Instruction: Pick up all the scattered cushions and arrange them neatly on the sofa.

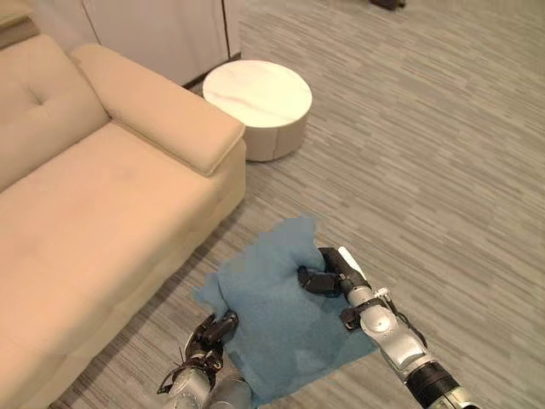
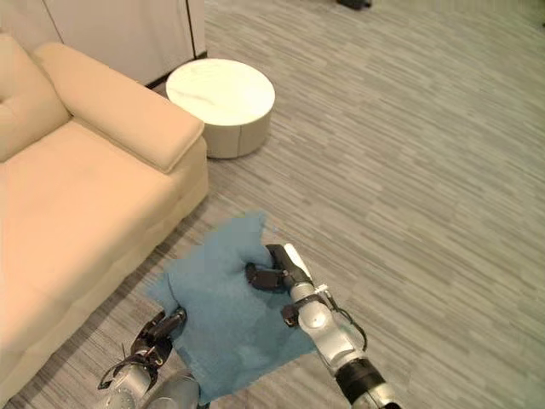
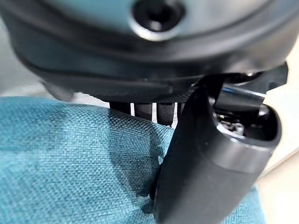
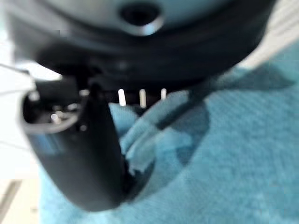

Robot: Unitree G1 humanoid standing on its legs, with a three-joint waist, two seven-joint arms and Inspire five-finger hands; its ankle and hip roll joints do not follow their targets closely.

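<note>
Nearest the robot, the left hand (image 1: 211, 334) grips the left edge of a blue cushion (image 1: 277, 319), its fingers curled over the fabric; the left wrist view shows the thumb (image 3: 205, 172) pressed against the weave with the fingers behind the fold. A little farther out, the right hand (image 1: 330, 277) pinches the cushion's right side, thumb and fingers closed on a bunched ridge of cloth, which the right wrist view shows puckered between them. The cushion hangs between the two hands above the grey striped floor (image 1: 426, 153), just in front of the sofa's front corner; it seems clear of the floor, though the head views do not settle that. To the left stands the beige sofa (image 1: 94, 221), its seat bare and its padded arm (image 1: 157, 106) running toward the far end. Beyond the arm, close beside it, sits a round white table (image 1: 258, 98). Behind both, a pale cabinet (image 1: 162, 30) lines the far wall.
</note>
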